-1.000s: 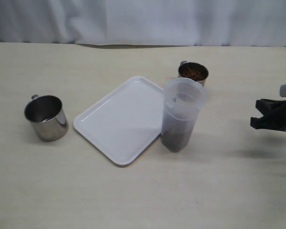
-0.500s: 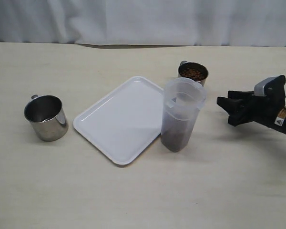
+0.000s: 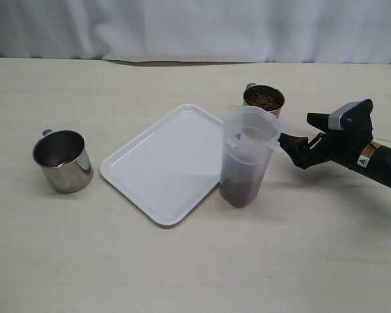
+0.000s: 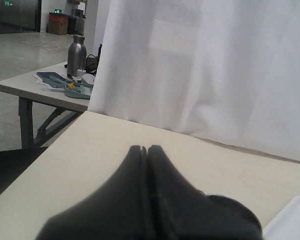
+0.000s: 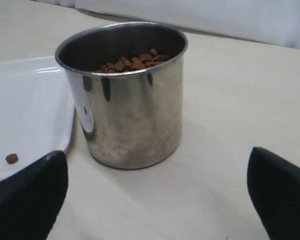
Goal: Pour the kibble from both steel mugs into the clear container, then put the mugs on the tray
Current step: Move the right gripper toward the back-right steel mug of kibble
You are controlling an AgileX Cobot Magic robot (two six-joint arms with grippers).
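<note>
One steel mug (image 3: 63,161) stands empty at the left of the table. The white tray (image 3: 166,163) lies in the middle, and the clear container (image 3: 247,153) stands upright at its right edge with kibble (image 3: 241,189) in its bottom. Behind the container is the second steel mug (image 3: 264,100), holding kibble (image 5: 132,62). My right gripper (image 3: 298,134) hovers low just right of that mug (image 5: 127,100), open, with nothing between its fingers (image 5: 30,195). My left gripper (image 4: 146,150) is shut and empty, out of the exterior view.
A single stray pellet (image 5: 11,158) lies on the tray (image 5: 25,110). A white curtain (image 3: 195,29) hangs along the table's far edge. In the left wrist view, a side table with a steel bottle (image 4: 77,55) stands beyond the table's end.
My right gripper has come in from the right edge toward the kibble-filled mug, and its jaws have opened wide. Mugs, tray and container have not moved.
</note>
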